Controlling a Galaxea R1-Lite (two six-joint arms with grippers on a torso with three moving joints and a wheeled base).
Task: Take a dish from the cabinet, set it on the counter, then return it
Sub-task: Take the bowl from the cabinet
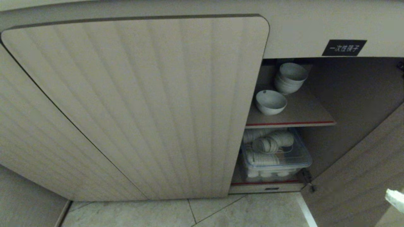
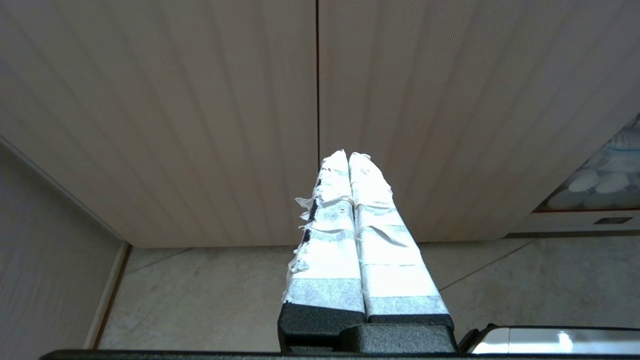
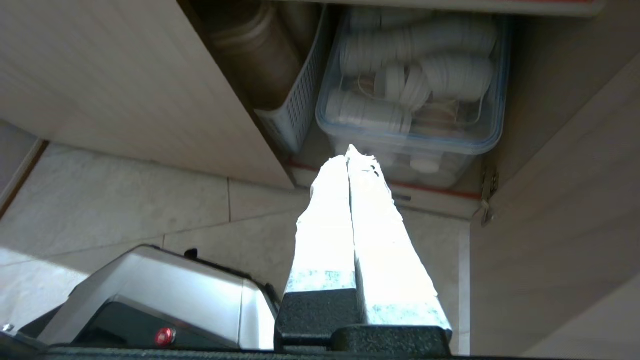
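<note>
Two claws, both mine, are pressed closed on nothing: my left gripper (image 2: 348, 156) faces the fluted closed door (image 2: 200, 125), and my right gripper (image 3: 348, 152) hangs low before the open side of the cabinet (image 1: 315, 28), just near of the clear plastic bin (image 3: 400, 142) of stacked white cups. One dish (image 1: 270, 102) sits alone on the red-edged shelf (image 1: 303, 118), near of the pile of bowls (image 1: 289, 78).

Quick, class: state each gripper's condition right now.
Left gripper: closed, holding nothing.
Right gripper: closed, holding nothing.
</note>
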